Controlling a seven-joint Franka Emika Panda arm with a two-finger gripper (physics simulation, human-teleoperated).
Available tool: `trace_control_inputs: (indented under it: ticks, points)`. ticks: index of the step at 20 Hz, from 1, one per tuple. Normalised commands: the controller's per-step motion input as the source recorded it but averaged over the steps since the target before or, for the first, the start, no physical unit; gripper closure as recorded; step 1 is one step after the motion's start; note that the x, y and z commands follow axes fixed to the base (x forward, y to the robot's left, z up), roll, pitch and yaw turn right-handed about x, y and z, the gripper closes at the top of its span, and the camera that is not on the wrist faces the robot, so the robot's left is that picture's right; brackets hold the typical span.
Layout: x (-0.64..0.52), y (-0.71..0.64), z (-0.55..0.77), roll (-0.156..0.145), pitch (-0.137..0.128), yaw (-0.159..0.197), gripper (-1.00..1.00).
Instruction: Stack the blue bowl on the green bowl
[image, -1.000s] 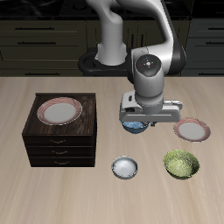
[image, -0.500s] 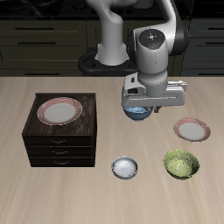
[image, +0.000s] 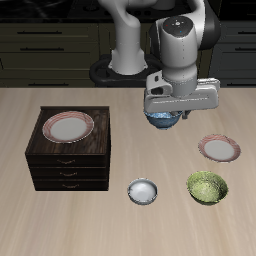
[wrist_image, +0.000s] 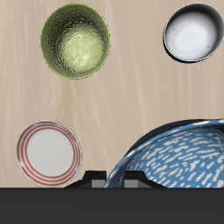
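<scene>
Jaws clamped the blue bowl (image: 163, 120) by its rim, above the worktop (image: 60, 215); it needed carrying level to directly over the green bowl (image: 207, 186) before lowering gently.

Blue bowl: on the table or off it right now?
Off the table. The blue bowl hangs under the tool, above the tabletop. The wrist view shows its rim close to the camera, with the green bowl far below.
</scene>
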Motion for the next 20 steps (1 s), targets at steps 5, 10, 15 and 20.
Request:
trace_control_inputs:
  ticks: [5, 10, 15, 20]
  points:
    - [0.22, 0.11, 0.20, -0.005, -0.022, 0.015, 1.00]
    - [0.21, 0.15, 0.23, -0.006, -0.033, 0.016, 1.00]
    - [0.19, 0.20, 0.14, 0.004, -0.007, -0.005, 1.00]
    - [0.18, 0.23, 0.14, 0.001, -0.013, 0.006, 1.00]
